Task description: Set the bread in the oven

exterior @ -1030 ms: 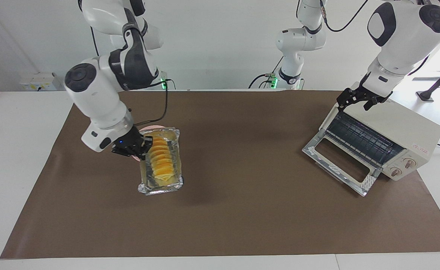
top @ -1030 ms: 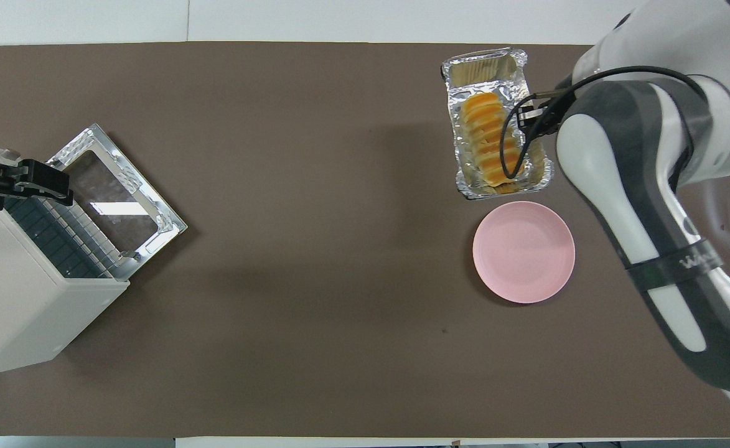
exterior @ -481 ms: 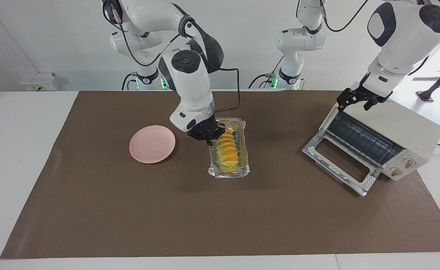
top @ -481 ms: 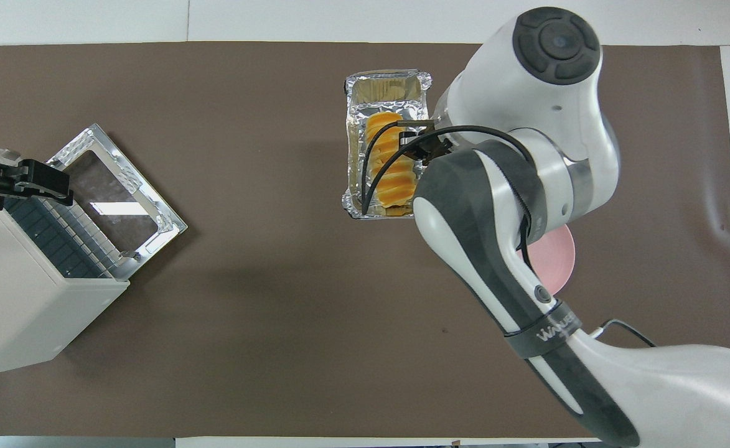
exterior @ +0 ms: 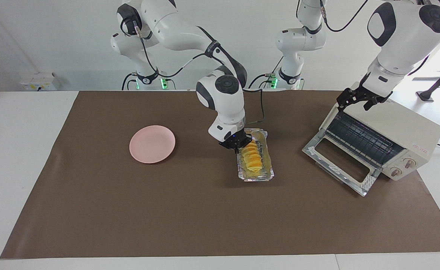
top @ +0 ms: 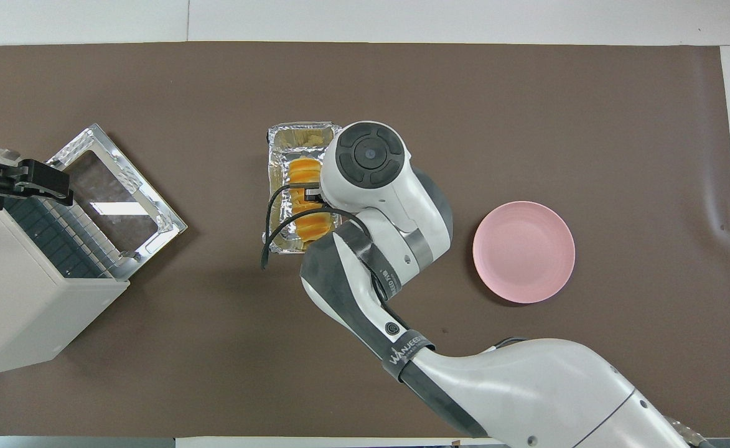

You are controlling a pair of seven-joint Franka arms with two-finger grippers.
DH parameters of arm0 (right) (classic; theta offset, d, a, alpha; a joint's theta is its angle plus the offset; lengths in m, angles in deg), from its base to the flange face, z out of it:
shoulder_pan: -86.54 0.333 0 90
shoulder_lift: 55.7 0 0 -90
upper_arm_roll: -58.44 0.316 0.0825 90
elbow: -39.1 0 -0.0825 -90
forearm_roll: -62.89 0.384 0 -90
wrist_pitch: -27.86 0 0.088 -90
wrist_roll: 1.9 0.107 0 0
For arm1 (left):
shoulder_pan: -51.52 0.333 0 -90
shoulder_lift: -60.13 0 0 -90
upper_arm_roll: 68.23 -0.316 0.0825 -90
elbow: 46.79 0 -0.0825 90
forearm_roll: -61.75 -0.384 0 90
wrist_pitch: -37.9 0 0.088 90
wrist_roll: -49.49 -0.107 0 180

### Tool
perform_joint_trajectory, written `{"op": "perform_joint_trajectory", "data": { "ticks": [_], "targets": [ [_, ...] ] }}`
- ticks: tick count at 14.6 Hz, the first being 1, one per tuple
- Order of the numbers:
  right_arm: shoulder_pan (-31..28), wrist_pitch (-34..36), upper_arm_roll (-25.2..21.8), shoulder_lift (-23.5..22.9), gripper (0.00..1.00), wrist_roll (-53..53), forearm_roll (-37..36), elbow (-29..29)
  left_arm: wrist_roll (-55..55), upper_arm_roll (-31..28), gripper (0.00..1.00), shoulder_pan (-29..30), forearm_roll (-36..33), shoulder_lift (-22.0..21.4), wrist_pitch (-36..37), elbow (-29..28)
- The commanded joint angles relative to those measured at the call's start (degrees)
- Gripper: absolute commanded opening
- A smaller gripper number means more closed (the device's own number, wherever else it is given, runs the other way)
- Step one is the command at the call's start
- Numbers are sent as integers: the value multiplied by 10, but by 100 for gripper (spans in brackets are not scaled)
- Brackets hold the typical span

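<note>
Right gripper point(exterior: 237, 145) clamped on rim of crinkled silver foil tray point(exterior: 266, 170) at frame centre, golden ridged bread point(exterior: 252, 159) inside; keep tray level, steer toward cream-white toaster oven point(exterior: 400, 131), door down, frame right; left gripper point(exterior: 358, 102) spread wide over its top, waiting

Bread: small golden yellow-orange ridged loaf point(exterior: 252, 159) point(top: 305, 171), lain lengthwise in a crinkled silver foil tray point(exterior: 268, 173), partly covered by the right gripper point(exterior: 237, 144) clamped at the tray's rim.
Oven: boxy cream-white toaster oven point(exterior: 400, 131) point(top: 16, 317), glass door dropped open, wire rack exposed, directly under the open left gripper point(exterior: 358, 98).
</note>
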Motion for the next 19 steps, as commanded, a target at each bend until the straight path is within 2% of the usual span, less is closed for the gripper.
{"op": "perform_joint_trajectory", "data": {
  "ticks": [1,3,5,6,7,9,11,15,18,19],
  "targets": [
    [4,-31,-1,19,0,8,-9,-42,-1,-2,100,-1,7,-15,0,-14],
    [5,-80,-1,26,0,-1,-9,-81,-1,-2,100,0,7,-15,0,-13],
    [5,-96,-1,27,0,2,-9,-91,-1,-2,100,-1,7,-15,0,-13],
    [5,-97,-1,27,88,4,-9,-91,-2,-2,100,-1,7,-15,0,-14],
    [5,-88,-1,27,100,9,-8,-87,-1,-2,100,0,7,-15,0,-13],
    [4,-57,-1,28,100,28,-6,-71,-1,-2,100,0,7,-15,0,-13],
    [-5,16,-5,38,100,40,-1,-37,-1,-2,100,0,7,-15,0,-13],
    [-68,125,-6,100,100,25,1,-30,-1,-2,100,-7,7,-15,5,-13],
    [-137,205,-6,158,100,-89,0,-32,9,-2,100,-8,7,-16,5,-14],
    [-160,223,-7,172,100,-139,-2,-32,42,1,100,-12,7,-16,0,-14]
  ]
}}
